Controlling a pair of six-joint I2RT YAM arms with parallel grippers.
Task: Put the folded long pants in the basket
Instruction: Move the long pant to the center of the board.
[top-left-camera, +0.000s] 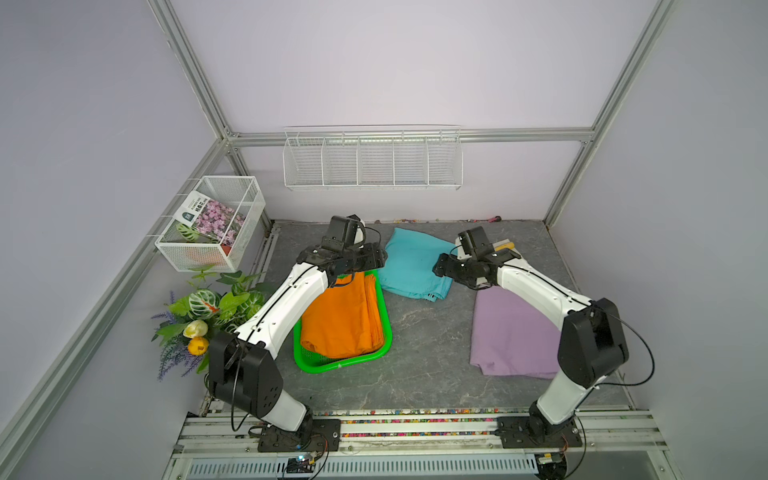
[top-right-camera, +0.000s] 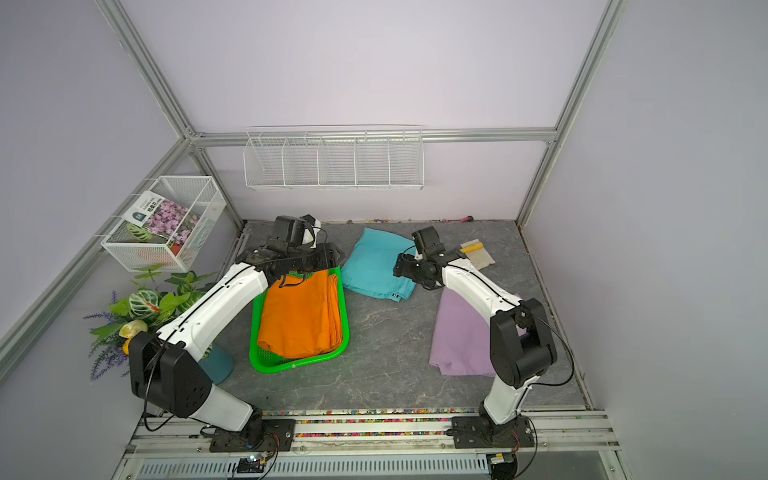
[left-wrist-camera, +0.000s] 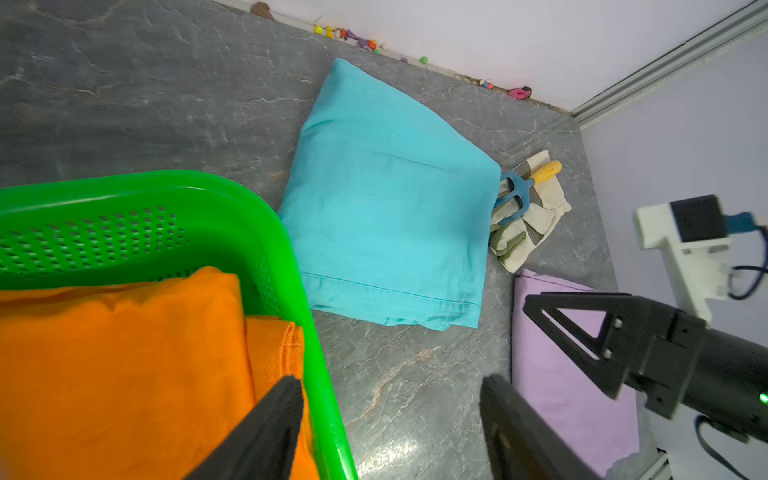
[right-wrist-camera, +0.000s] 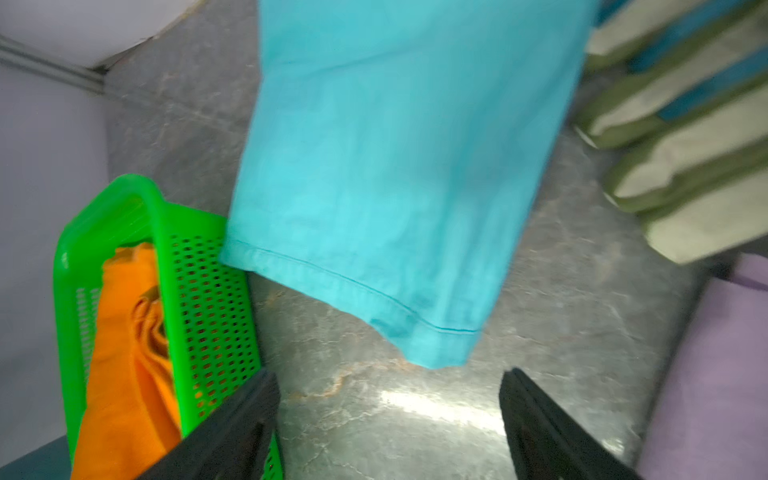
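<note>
The teal pants (right-wrist-camera: 374, 174) look like the next piece to move. They lie flat on the surface (top-left-camera: 428, 345) just ahead of the right pincer (right-wrist-camera: 388, 382), whose jaws stand wide and empty over bare stone, with the stitched hem nearest its tips. The left pincer (left-wrist-camera: 392, 399) is also wide and empty, one finger above the orange pants (left-wrist-camera: 124, 365) already lying in the green basket (left-wrist-camera: 291, 232), the other above bare surface; the teal pants lie ahead of it too. The lilac pants (top-left-camera: 511, 332) lie folded behind the right pincer, partly under its arm. All three look like light, limp cloth in several layers: nothing to break, but a fold would likely sag and fall open if only the top layer were pinched. The thick hemmed edge, taken through every layer, seems the best hold. The work gloves (left-wrist-camera: 536, 224) and hand rake (left-wrist-camera: 519, 187) lie right against the teal pants' right side.
</note>
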